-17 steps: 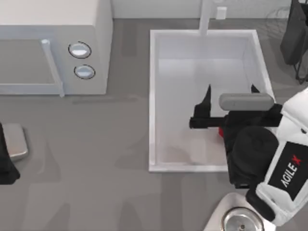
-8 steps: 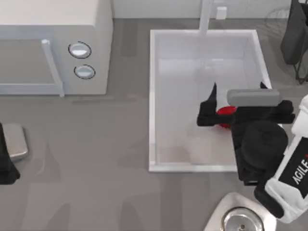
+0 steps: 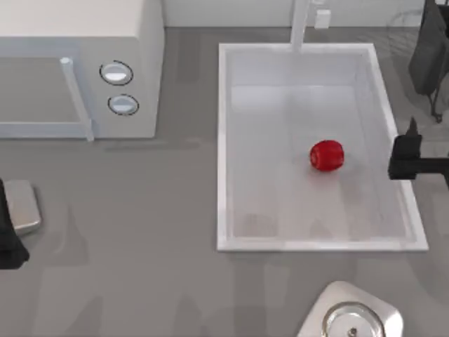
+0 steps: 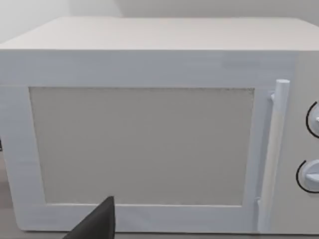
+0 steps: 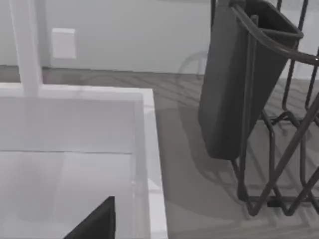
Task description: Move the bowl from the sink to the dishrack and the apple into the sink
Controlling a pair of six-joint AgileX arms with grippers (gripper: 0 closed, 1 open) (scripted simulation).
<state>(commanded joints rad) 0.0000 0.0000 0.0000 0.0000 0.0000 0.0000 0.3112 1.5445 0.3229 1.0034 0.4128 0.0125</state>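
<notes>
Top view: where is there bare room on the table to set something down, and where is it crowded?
Widest bare patch: the grey tabletop between the microwave and the sink, running toward the near edge. Inside the sink, the floor around the apple is bare. Crowded: the sink's right rim, where the right hand hovers near the dishrack; the left hand sits at the left edge.

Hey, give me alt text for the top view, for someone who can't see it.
A red apple lies inside the white sink, right of its middle. The right gripper sits at the sink's right rim, apart from the apple. A white microwave stands at the upper left, and the left arm is parked at the left edge.
</notes>
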